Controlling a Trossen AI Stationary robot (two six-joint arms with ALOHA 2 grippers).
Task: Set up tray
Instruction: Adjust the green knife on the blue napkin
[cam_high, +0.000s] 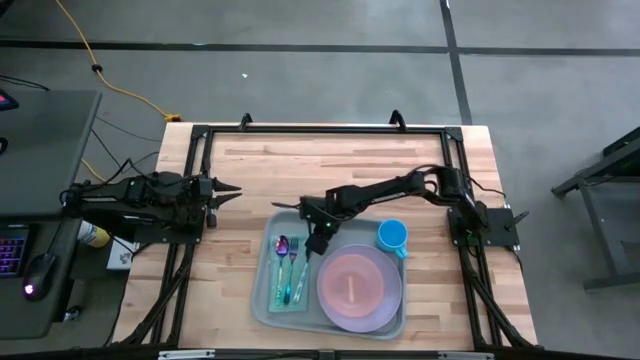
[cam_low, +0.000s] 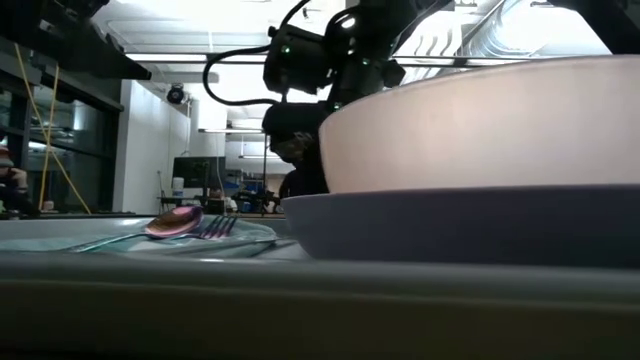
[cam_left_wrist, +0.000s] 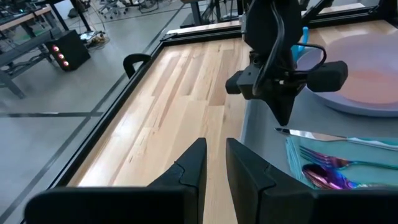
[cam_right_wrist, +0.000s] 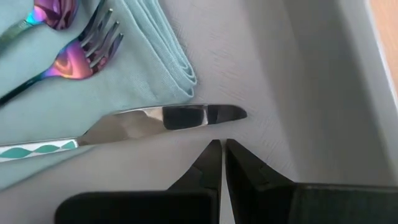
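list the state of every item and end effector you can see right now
large pale grey-green plastic tray: flat on the wooden table, loaded
teal folded napkin: flat in the tray, under the cutlery
iridescent spoon and fork: side by side on the napkin
silver knife: on the napkin, blade tip past its edge
pink bowl: stacked on the lavender plate
blue cup: upright in the tray corner
right end effector: shut, empty, over the knife
left end effector: parked off the tray, holding nothing

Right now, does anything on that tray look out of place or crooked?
Only slightly: the knife lies with its blade tip off the teal napkin, on the bare tray, while the spoon and fork rest on the napkin. Nothing looks spilled or damaged.
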